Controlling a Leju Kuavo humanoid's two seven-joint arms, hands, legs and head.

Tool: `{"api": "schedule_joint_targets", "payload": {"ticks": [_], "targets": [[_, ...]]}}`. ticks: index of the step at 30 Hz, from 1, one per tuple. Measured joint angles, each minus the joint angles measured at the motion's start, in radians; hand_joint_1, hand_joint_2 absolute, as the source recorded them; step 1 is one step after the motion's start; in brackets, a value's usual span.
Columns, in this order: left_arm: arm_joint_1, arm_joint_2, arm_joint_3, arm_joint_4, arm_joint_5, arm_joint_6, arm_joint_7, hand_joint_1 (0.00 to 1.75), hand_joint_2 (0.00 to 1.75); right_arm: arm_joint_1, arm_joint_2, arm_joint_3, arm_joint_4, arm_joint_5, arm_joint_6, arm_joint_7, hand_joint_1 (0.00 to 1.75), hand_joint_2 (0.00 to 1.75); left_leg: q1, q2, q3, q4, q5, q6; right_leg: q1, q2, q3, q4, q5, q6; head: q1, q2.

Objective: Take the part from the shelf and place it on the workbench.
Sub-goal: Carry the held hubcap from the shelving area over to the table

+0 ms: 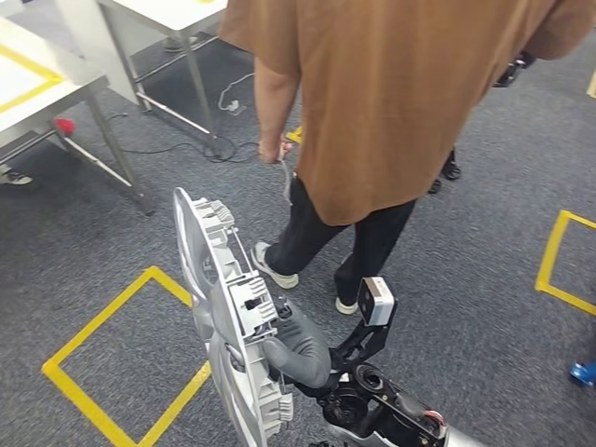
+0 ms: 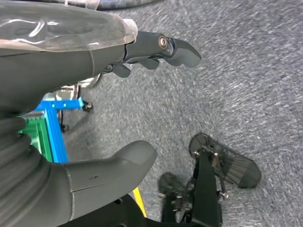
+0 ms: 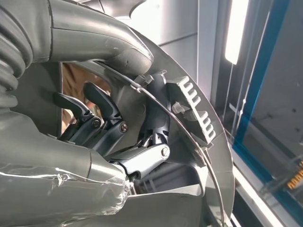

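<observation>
Grey carpet [image 1: 99, 233] stretched toward a desk [image 1: 42, 88] far ahead-left; the right hand [image 1: 299, 346] gripped the part [image 1: 224, 307] edge-up, fingers [image 3: 103, 101] curled through it, while the left hand [image 2: 107, 109] hung open.

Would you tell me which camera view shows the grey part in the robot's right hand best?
The head view: the whole grey part shows on edge, held by the right hand. The right wrist view gives a close partial look at its rim and ribbed clip; the left wrist view looks at carpet instead.
</observation>
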Motion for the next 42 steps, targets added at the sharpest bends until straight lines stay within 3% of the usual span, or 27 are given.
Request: {"api": "schedule_joint_targets", "payload": {"ticks": [2, 3, 5, 7, 9, 11, 13, 14, 15, 17, 19, 20, 22, 24, 25, 27, 28, 29, 30, 31, 33, 35, 37, 38, 40, 42], "targets": [[0.001, -0.001, 0.000, 0.000, 0.001, 0.000, 0.000, 0.00, 1.75, 0.000, 0.000, 0.000, 0.001, 0.000, 0.000, 0.000, 1.75, 1.75, -0.002, -0.026, 0.007, 0.000, -0.002, -0.001, 0.003, 0.025, 0.056, -0.140, 0.082, -0.014, 0.003, 0.000], [0.000, -0.001, 0.000, 0.000, 0.001, 0.000, 0.000, 0.00, 1.75, -0.001, 0.000, 0.000, 0.001, 0.000, 0.001, 0.000, 1.75, 1.75, -0.003, -0.038, 0.007, 0.001, -0.002, -0.004, 0.004, 0.041, 0.080, -0.201, 0.105, -0.019, 0.003, 0.000], [0.000, -0.001, 0.000, 0.000, 0.001, 0.000, 0.000, 0.00, 1.75, -0.003, 0.000, 0.000, 0.001, 0.000, 0.001, 0.000, 1.75, 1.75, -0.001, -0.056, 0.000, 0.001, 0.002, -0.013, 0.007, 0.061, 0.104, -0.255, 0.112, -0.024, 0.003, 0.000], [0.003, 0.001, 0.000, 0.000, 0.001, 0.000, 0.000, 0.00, 1.75, -0.005, 0.002, 0.001, 0.001, 0.000, 0.001, 0.000, 1.75, 1.75, 0.000, -0.064, -0.008, -0.001, 0.006, -0.026, 0.006, 0.046, 0.112, -0.268, 0.115, -0.029, 0.002, 0.000], [0.007, 0.002, 0.000, 0.001, 0.001, 0.000, 0.000, 0.00, 1.75, -0.006, 0.004, 0.001, 0.001, 0.000, 0.001, 0.001, 1.75, 1.75, -0.002, -0.026, -0.027, 0.034, -0.018, -0.036, 0.001, 0.027, 0.117, -0.282, 0.124, -0.037, -0.009, 0.000], [0.004, 0.001, 0.000, 0.001, 0.000, 0.000, 0.000, 0.00, 1.75, -0.006, 0.006, 0.001, 0.002, 0.000, 0.001, 0.000, 1.75, 1.75, -0.001, 0.026, -0.085, 0.151, -0.081, -0.044, 0.002, 0.003, 0.117, -0.287, 0.129, -0.042, -0.026, 0.000], [0.002, 0.001, 0.000, 0.001, 0.000, 0.000, -0.001, 0.00, 1.75, -0.005, 0.006, 0.001, 0.005, 0.000, 0.001, 0.000, 1.75, 1.75, 0.003, 0.041, -0.147, 0.277, -0.127, -0.050, 0.003, -0.023, 0.115, -0.287, 0.128, -0.044, -0.037, 0.000], [0.002, 0.001, 0.000, 0.001, -0.001, 0.000, -0.001, 0.00, 1.75, -0.005, 0.006, 0.002, 0.007, 0.000, 0.001, 0.000, 1.75, 1.75, 0.006, 0.043, -0.156, 0.293, -0.122, -0.053, 0.002, -0.035, 0.115, -0.287, 0.127, -0.043, -0.041, 0.000], [0.003, 0.001, 0.000, 0.001, -0.001, 0.000, -0.001, 0.00, 1.75, -0.005, 0.006, 0.002, 0.007, 0.000, 0.001, 0.000, 1.75, 1.75, 0.008, 0.047, -0.141, 0.265, -0.098, -0.056, 0.001, -0.045, 0.116, -0.286, 0.126, -0.041, -0.044, 0.000], [0.003, 0.002, 0.000, 0.001, -0.001, 0.000, -0.001, 0.00, 1.75, -0.005, 0.006, 0.002, 0.008, 0.000, 0.001, 0.000, 1.75, 1.75, 0.011, 0.079, -0.068, 0.123, -0.033, -0.061, -0.001, -0.063, 0.117, -0.281, 0.120, -0.033, -0.051, 0.000], [0.000, 0.002, 0.000, 0.001, -0.002, 0.000, -0.001, 0.00, 1.75, -0.007, 0.006, 0.002, 0.009, 0.001, 0.001, 0.001, 1.75, 1.75, 0.009, 0.104, -0.016, 0.020, -0.002, -0.051, 0.005, -0.077, 0.118, -0.274, 0.111, -0.022, -0.055, 0.000], [-0.001, 0.002, 0.000, 0.001, -0.002, 0.000, -0.001, 0.00, 1.75, -0.007, 0.006, 0.002, 0.009, 0.001, 0.001, 0.001, 1.75, 1.75, 0.006, 0.106, -0.011, 0.006, -0.003, -0.043, 0.008, -0.084, 0.119, -0.273, 0.108, -0.017, -0.052, 0.000], [0.000, 0.002, 0.000, 0.001, -0.002, 0.000, -0.001, 0.00, 1.75, -0.007, 0.006, 0.002, 0.009, 0.002, 0.001, 0.001, 1.75, 1.75, 0.004, 0.086, -0.011, 0.007, -0.004, -0.025, 0.007, -0.094, 0.126, -0.273, 0.103, -0.008, -0.041, 0.000], [0.001, 0.002, 0.000, 0.001, -0.002, 0.000, -0.001, 0.00, 1.75, -0.008, 0.006, 0.002, 0.009, 0.002, 0.001, 0.001, 1.75, 1.75, 0.005, 0.071, -0.009, 0.005, -0.003, -0.010, 0.002, -0.069, 0.117, -0.244, 0.076, 0.002, -0.034, 0.000], [0.001, 0.002, 0.000, 0.001, -0.002, 0.000, -0.001, 0.00, 1.75, -0.008, 0.006, 0.002, 0.009, 0.002, 0.001, 0.001, 1.75, 1.75, 0.006, 0.063, -0.008, 0.003, -0.001, -0.004, 0.001, -0.047, 0.097, -0.197, 0.047, 0.005, -0.029, 0.000], [0.000, 0.003, 0.000, 0.001, -0.002, 0.000, -0.001, 0.00, 1.75, -0.006, 0.006, 0.002, 0.009, 0.002, 0.001, 0.001, 1.75, 1.75, 0.004, 0.045, -0.008, 0.004, -0.001, 0.003, 0.001, -0.012, 0.032, -0.053, -0.022, 0.005, -0.015, 0.000], [0.000, 0.002, 0.000, 0.001, -0.002, 0.000, -0.001, 0.00, 1.75, -0.005, 0.006, 0.002, 0.009, 0.002, 0.001, 0.001, 1.75, 1.75, 0.002, 0.034, -0.008, 0.004, -0.001, 0.005, 0.002, -0.007, 0.002, 0.009, -0.042, 0.003, -0.010, 0.000], [0.000, 0.002, 0.000, 0.001, -0.002, 0.000, -0.001, 0.00, 1.75, -0.003, 0.006, 0.002, 0.009, 0.002, 0.001, 0.000, 1.75, 1.75, -0.001, 0.022, -0.007, 0.004, -0.001, 0.005, 0.002, -0.005, -0.013, 0.038, -0.042, 0.000, -0.007, 0.000], [0.000, 0.002, 0.000, 0.001, -0.002, 0.000, -0.001, 0.00, 1.75, -0.002, 0.006, 0.002, 0.009, 0.002, 0.001, 0.000, 1.75, 1.75, -0.002, 0.009, -0.006, 0.004, -0.001, 0.005, 0.003, -0.003, -0.010, 0.025, -0.021, -0.004, -0.004, 0.000], [0.000, 0.002, 0.000, 0.001, -0.002, 0.000, -0.001, 0.00, 1.75, -0.002, 0.006, 0.002, 0.009, 0.002, 0.001, 0.000, 1.75, 1.75, -0.003, -0.004, -0.004, 0.004, -0.001, 0.005, 0.004, 0.003, 0.012, -0.029, 0.017, -0.010, -0.001, 0.000], [0.000, 0.001, 0.000, 0.001, -0.002, 0.000, -0.001, 0.00, 1.75, -0.002, 0.006, 0.002, 0.009, 0.002, 0.001, 0.000, 1.75, 1.75, -0.005, -0.027, -0.002, 0.005, -0.001, 0.003, 0.005, 0.041, 0.072, -0.171, 0.088, -0.024, 0.003, 0.000], [-0.001, 0.000, 0.000, 0.001, -0.002, 0.000, -0.001, 0.00, 1.75, -0.003, 0.006, 0.002, 0.009, 0.002, 0.001, 0.000, 1.75, 1.75, -0.002, -0.047, -0.007, 0.006, 0.003, -0.005, 0.008, 0.071, 0.104, -0.250, 0.108, -0.031, 0.004, 0.000], [0.001, 0.001, 0.000, 0.001, -0.002, 0.000, -0.001, 0.00, 1.75, -0.005, 0.006, 0.002, 0.009, 0.002, 0.000, 0.001, 1.75, 1.75, 0.001, -0.066, -0.013, 0.002, 0.010, -0.019, 0.009, 0.062, 0.114, -0.265, 0.106, -0.034, 0.003, 0.000], [0.004, 0.001, 0.000, 0.002, -0.002, 0.000, -0.001, 0.00, 1.75, -0.005, 0.007, 0.002, 0.009, 0.002, 0.000, 0.001, 1.75, 1.75, 0.001, -0.062, -0.015, 0.003, 0.010, -0.025, 0.007, 0.052, 0.119, -0.271, 0.111, -0.037, 0.002, 0.000], [0.006, 0.001, 0.000, 0.002, -0.002, 0.000, -0.001, 0.00, 1.75, -0.006, 0.008, 0.002, 0.009, 0.002, 0.000, 0.001, 1.75, 1.75, -0.001, -0.019, -0.041, 0.054, -0.024, -0.035, 0.002, 0.027, 0.128, -0.286, 0.121, -0.045, -0.010, 0.000], [0.003, 0.000, 0.000, 0.003, -0.002, 0.000, -0.001, 0.00, 1.75, -0.005, 0.008, 0.002, 0.009, 0.002, 0.000, 0.000, 1.75, 1.75, 0.001, 0.031, -0.104, 0.182, -0.091, -0.046, 0.003, 0.001, 0.127, -0.290, 0.125, -0.049, -0.027, 0.000]]}}
